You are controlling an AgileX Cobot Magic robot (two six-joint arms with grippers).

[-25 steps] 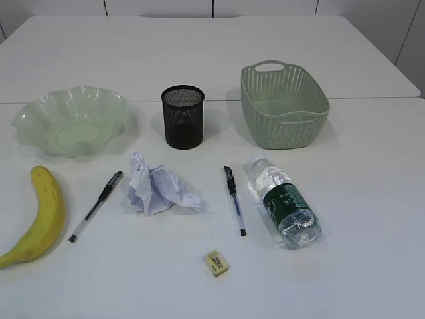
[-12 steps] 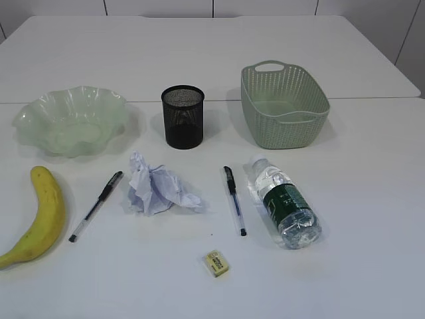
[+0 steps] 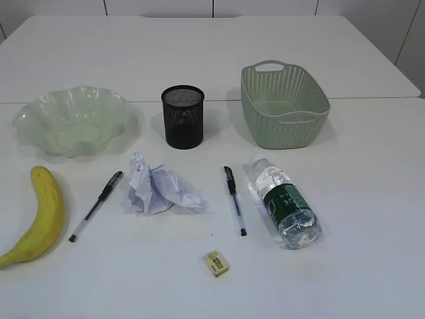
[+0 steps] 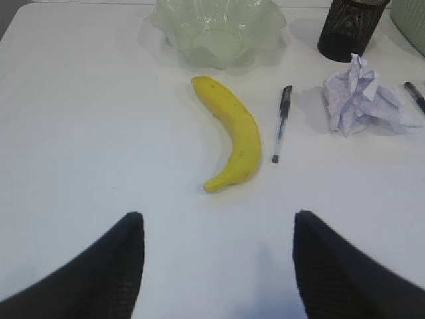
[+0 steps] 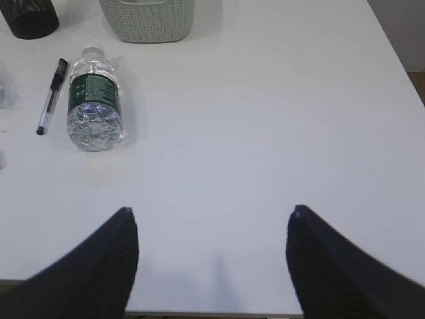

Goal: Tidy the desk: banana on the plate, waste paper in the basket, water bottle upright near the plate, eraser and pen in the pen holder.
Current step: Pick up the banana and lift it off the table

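A yellow banana (image 3: 41,214) (image 4: 236,136) lies at the front left, below the wavy green glass plate (image 3: 26,114) (image 4: 265,26). Crumpled waste paper (image 3: 159,189) (image 4: 362,100) sits mid-table between two pens (image 3: 96,206) (image 3: 234,199). The water bottle (image 3: 284,203) (image 5: 95,100) lies on its side, cap toward the green basket (image 3: 319,106). The eraser (image 3: 216,262) is at the front and the black mesh pen holder (image 3: 182,116) at the back. My left gripper (image 4: 218,222) hangs open short of the banana. My right gripper (image 5: 211,216) is open over bare table, right of the bottle. Neither arm shows in the exterior view.
The table's near edge (image 5: 265,312) runs just under my right gripper, and its right edge (image 5: 398,60) is close by. In the left wrist view one pen (image 4: 280,123) lies right beside the banana.
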